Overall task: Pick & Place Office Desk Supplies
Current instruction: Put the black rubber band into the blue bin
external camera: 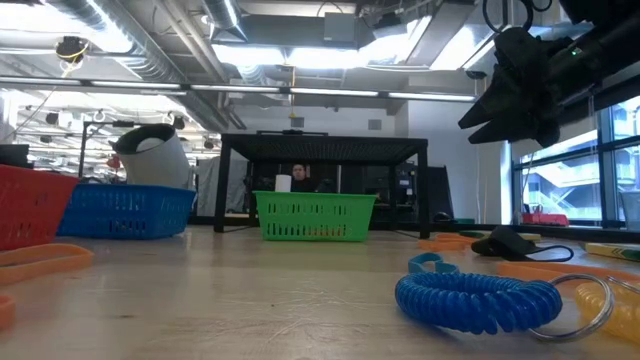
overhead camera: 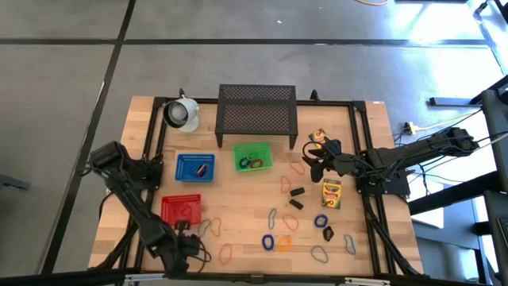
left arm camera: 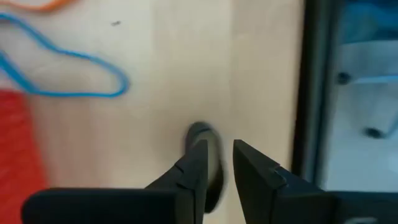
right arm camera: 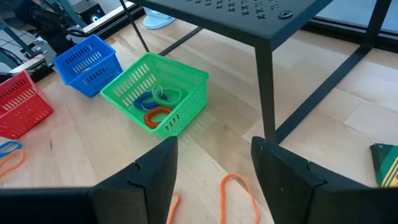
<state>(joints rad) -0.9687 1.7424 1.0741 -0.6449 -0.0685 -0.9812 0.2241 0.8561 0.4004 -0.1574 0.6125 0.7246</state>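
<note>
Black clip [left arm camera: 202, 163], blurred, sits half-hidden between the left tool's [left arm camera: 219, 163] narrowed fingers; right tool [right arm camera: 214, 165] spread.

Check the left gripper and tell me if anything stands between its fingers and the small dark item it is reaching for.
Nothing visible does. In the left wrist view the left gripper is down at the wooden table, with the small dark item right at the tips of its fingers. The thin blue rubber-band loop lies clear, off to one side.
</note>
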